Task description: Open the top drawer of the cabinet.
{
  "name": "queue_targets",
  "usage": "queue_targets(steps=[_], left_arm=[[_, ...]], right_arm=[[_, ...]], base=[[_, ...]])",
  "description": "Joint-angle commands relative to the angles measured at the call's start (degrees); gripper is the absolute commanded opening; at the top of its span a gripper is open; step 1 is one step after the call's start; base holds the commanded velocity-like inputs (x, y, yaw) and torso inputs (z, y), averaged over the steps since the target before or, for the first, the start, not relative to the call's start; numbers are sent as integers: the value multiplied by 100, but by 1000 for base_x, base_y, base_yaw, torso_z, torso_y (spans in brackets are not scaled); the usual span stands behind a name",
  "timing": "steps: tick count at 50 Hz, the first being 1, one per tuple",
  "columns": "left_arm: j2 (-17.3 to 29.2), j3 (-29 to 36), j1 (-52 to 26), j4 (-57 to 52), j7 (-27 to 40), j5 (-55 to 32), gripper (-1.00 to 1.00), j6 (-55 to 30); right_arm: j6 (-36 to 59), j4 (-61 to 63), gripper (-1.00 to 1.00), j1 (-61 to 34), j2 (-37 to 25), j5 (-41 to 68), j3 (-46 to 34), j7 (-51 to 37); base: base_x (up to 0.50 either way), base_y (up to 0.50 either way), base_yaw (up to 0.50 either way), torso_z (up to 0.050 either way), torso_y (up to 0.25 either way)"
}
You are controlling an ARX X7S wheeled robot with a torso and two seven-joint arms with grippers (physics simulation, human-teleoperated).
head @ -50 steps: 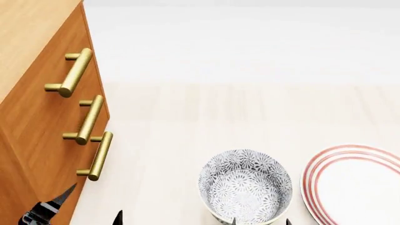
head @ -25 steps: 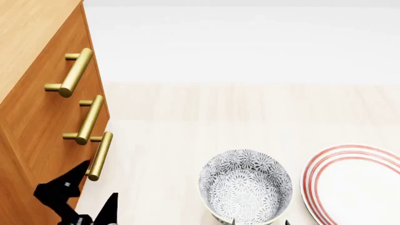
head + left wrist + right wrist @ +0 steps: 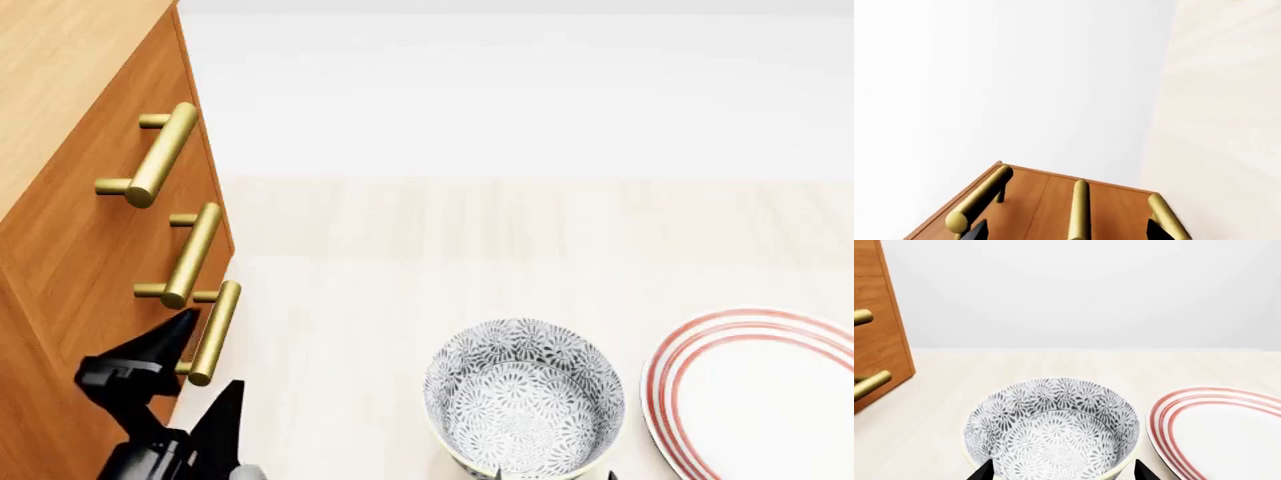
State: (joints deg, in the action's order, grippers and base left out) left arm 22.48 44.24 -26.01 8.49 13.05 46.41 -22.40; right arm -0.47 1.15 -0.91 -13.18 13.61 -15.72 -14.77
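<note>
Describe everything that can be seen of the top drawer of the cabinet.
The top drawer is the uppermost of three on the cabinet. Its flat front looks like orange-brown wood and carries a brass-coloured bar handle on two short posts. It sits flush with the drawers below, so it appears shut. Nothing touches it; the left gripper is beside the lowest handle.

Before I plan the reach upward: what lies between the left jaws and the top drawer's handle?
In the head view, the bottom handle and the middle handle lie between the left gripper and the top drawer's handle.
</note>
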Motion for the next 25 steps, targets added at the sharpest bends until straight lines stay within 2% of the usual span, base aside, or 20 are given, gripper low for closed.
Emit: queue_targets(steps=[1,25], left_arm=[[23,-44,-45,-450,-448,370,100,-205],[292,-278,-303,-1408,-1039,465,100,-501]], right_arm=[[-2,-19,100,-34,90,-61,122,86],[-23,-16,100,-52,48,-11,84,22]], base=[[0,0,0,0,0],[0,0,0,0,0]])
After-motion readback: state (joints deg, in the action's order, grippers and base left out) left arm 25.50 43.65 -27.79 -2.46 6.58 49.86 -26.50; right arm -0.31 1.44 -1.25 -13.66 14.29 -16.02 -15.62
